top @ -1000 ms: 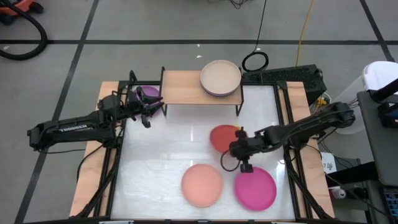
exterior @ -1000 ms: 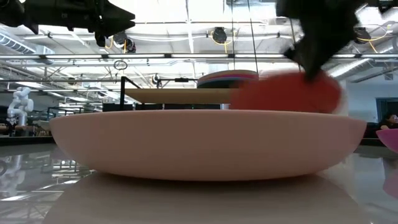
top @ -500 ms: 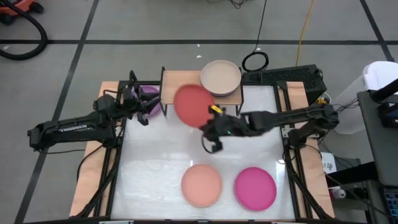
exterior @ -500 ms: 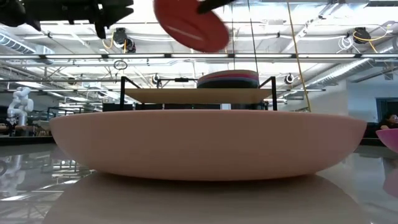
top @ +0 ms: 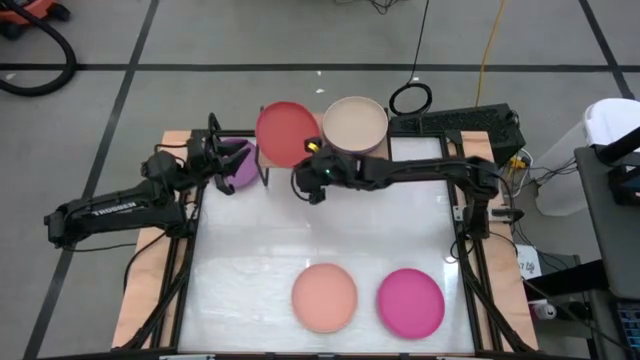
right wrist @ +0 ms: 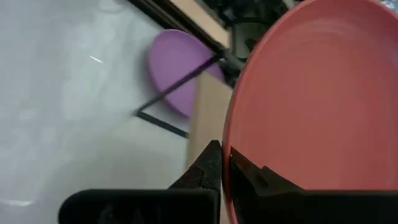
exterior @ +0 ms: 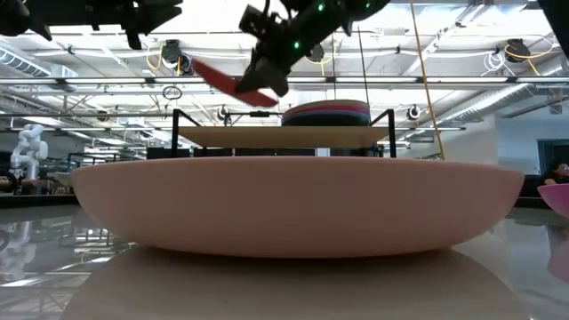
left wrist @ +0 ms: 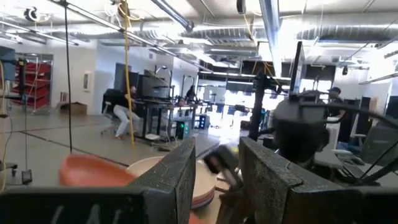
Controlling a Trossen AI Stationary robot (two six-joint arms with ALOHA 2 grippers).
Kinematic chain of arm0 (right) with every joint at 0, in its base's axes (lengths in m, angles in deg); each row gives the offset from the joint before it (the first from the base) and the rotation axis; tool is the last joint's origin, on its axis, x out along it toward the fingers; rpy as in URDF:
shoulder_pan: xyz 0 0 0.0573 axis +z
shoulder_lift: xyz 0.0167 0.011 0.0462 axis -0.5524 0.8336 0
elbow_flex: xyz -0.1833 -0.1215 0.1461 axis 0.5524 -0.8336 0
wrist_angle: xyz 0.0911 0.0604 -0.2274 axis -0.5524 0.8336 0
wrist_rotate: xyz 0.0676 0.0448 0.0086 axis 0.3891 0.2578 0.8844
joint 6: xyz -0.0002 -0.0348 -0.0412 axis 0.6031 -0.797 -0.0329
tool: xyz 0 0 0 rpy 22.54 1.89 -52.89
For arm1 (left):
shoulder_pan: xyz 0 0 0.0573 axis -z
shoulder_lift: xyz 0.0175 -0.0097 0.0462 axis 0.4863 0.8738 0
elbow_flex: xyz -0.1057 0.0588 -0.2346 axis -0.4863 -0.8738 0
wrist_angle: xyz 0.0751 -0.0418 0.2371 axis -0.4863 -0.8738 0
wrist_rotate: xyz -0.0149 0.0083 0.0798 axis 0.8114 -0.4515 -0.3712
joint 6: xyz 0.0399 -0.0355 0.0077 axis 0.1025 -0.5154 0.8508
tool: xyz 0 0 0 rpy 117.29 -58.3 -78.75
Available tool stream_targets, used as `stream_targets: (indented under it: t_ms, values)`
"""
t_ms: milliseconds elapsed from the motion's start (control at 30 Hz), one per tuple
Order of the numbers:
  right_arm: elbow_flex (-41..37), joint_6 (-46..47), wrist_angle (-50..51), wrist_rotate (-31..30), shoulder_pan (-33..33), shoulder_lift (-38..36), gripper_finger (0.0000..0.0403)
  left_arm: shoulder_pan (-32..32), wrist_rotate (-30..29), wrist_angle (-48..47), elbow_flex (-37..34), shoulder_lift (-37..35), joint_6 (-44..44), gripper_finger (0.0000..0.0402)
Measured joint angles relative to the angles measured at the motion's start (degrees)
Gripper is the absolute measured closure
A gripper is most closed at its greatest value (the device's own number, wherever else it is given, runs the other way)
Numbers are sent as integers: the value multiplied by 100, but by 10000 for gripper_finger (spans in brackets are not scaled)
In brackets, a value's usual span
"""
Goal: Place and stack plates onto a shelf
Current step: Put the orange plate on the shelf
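Observation:
My right gripper (top: 306, 163) reaches in from the table's right and is shut on the red plate (top: 285, 130), which it carries above the left half of the shelf (top: 380, 160). On the shelf's right half sits a stack of plates with the beige one (top: 354, 122) on top. The purple plate (top: 240, 162) lies flat on the table just left of the shelf. My left gripper (top: 230, 166) hovers open over it, raised and touching nothing. The salmon plate (top: 324, 297) and a magenta plate (top: 411, 303) lie flat near the table's near edge. My right gripper pinches the red plate's rim (right wrist: 227, 140) between its two fingers, one above and one below, on the edge facing the table's near side. The fingers come roughly level from the near-right. The plate (exterior: 227, 80) is lifted clear above the shelf board (exterior: 267, 136) and is tilted.
The shelf's thin black legs (right wrist: 177, 87) stand beside the purple plate. The two arms are close together at the shelf's left end. The white table middle (top: 320, 230) between the shelf and the two near plates holds nothing.
My right gripper has carried the red plate from low over the table's right middle up and toward the far left, to above the shelf's left half. The plate tipped steeply on the way and now sits flatter.

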Motion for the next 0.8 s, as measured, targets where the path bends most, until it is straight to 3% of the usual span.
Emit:
stream_targets:
  t_ms: [100,433,800]
  values:
    - [0,230,144,398,-105,100,403,2,-2,-80,0,0,0,275]
    - [0,510,348,549,-165,159,400,2,-11,-220,0,2,-105,275]
    - [0,556,343,551,-304,159,347,2,-11,-443,0,2,-59,275]
